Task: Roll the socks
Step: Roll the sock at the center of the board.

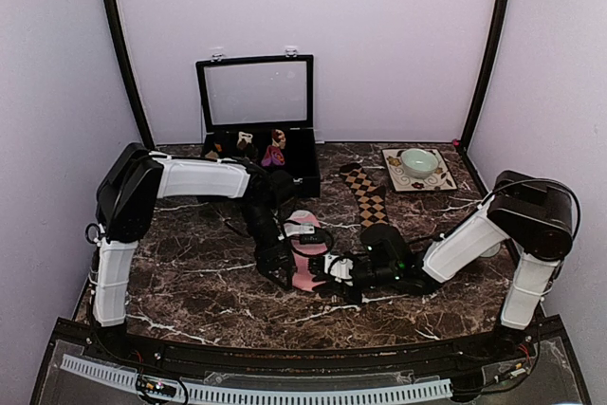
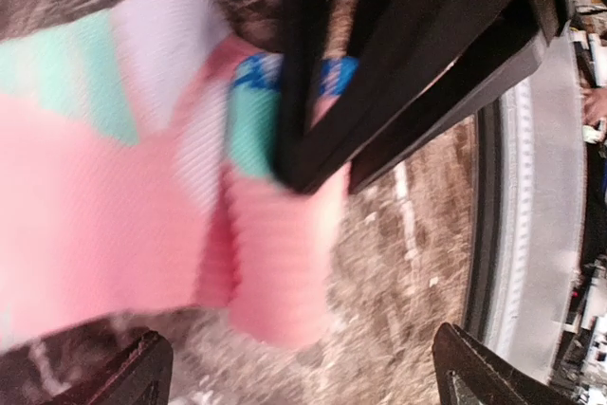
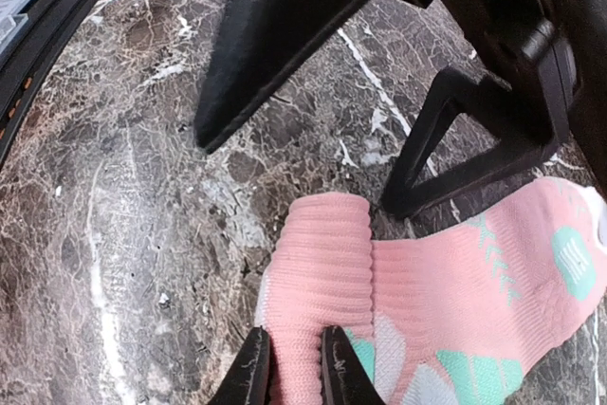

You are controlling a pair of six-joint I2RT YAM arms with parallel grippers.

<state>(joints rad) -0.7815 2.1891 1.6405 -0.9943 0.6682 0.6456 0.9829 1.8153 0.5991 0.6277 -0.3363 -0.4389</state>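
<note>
The pink sock with mint-green marks lies near the middle of the table, and its near cuff end is folded over into a short roll. My right gripper is shut on that folded cuff, reaching in from the right. My left gripper is open wide just above the sock's rolled end, at its left side; its fingers stand by the roll. The dark brown sock with tan diamond checks lies flat behind my right gripper.
A black box with its clear lid raised stands at the back and holds small sock bundles. A mint bowl sits on a patterned tile at the back right. The table's front rail is close.
</note>
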